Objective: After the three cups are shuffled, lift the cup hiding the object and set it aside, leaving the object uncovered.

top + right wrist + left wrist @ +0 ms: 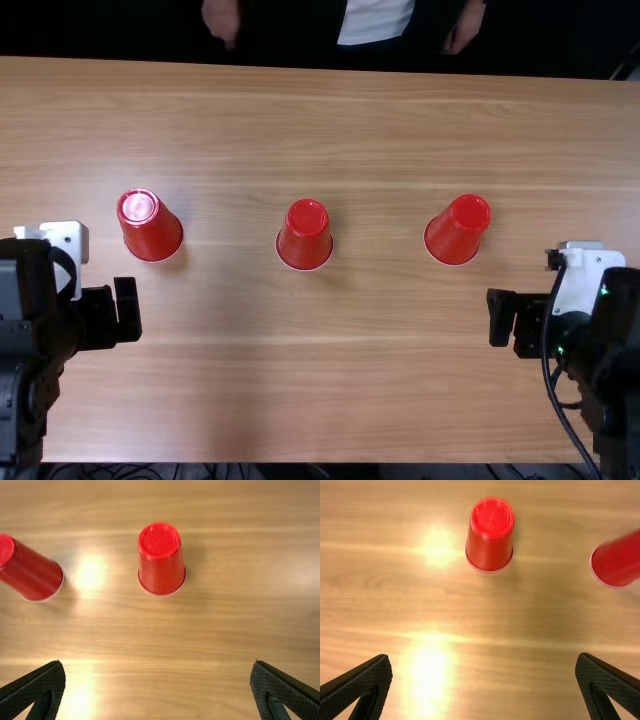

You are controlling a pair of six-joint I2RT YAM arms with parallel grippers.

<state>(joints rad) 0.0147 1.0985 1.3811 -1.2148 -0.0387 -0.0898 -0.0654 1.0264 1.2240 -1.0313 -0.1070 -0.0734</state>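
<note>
Top view: three red cups stand upside down in one row across the middle of the frame, rims on the table [320,120] and bases up. The left cup [150,226] sits at centre left, the middle cup [305,235] at frame centre and the right cup [458,230] at centre right. The cups are well apart, and none touches another. Which cup covers the object cannot be told.

Left gripper [127,308]: located at the lower left of the top-view frame, below the left cup and apart from it. In the left wrist view its two fingers [362,687] are spread wide with bare wood between them, and nothing is held. The left cup stands ahead of the gap. The middle cup stands off to one side, cut by the frame edge.

Right gripper [499,317]: located at the lower right of the top-view frame, below and slightly right of the right cup and apart from it. In the right wrist view its fingers [285,690] are likewise spread wide and hold nothing. The right cup stands ahead of the gap. The middle cup stands farther off to the side.

No cup is in contact with either gripper.
</note>
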